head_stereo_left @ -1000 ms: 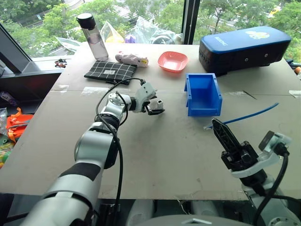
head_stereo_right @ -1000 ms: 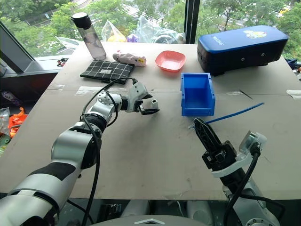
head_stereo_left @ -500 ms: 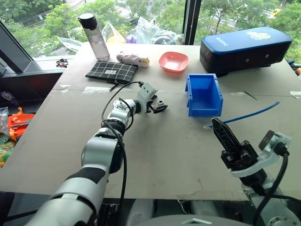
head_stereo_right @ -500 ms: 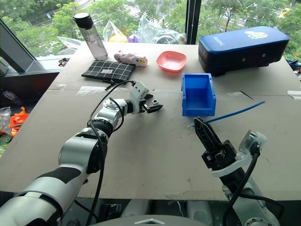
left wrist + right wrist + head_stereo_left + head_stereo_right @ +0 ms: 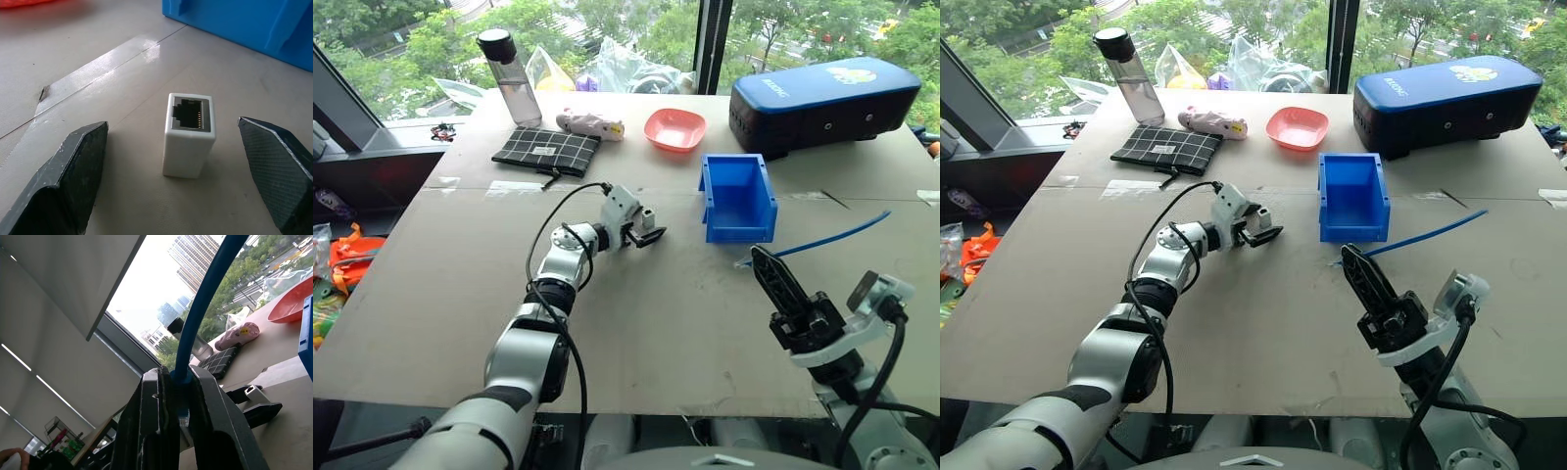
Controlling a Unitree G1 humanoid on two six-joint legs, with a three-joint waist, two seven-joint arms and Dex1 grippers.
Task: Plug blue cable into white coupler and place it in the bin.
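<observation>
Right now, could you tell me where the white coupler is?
In the left wrist view, the white coupler stands on the table between the open left pincer's fingers, just before the blue bin.

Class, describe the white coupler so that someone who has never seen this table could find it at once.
Start at the blue bin in the middle of the table. Just to its left, the left pincer hangs open around a tiny white coupler standing upright. It is the one white block there, with a dark socket facing up.

text | dark-blue case (image 5: pixel 822 98) | white lettering and logo, too small to read
</observation>
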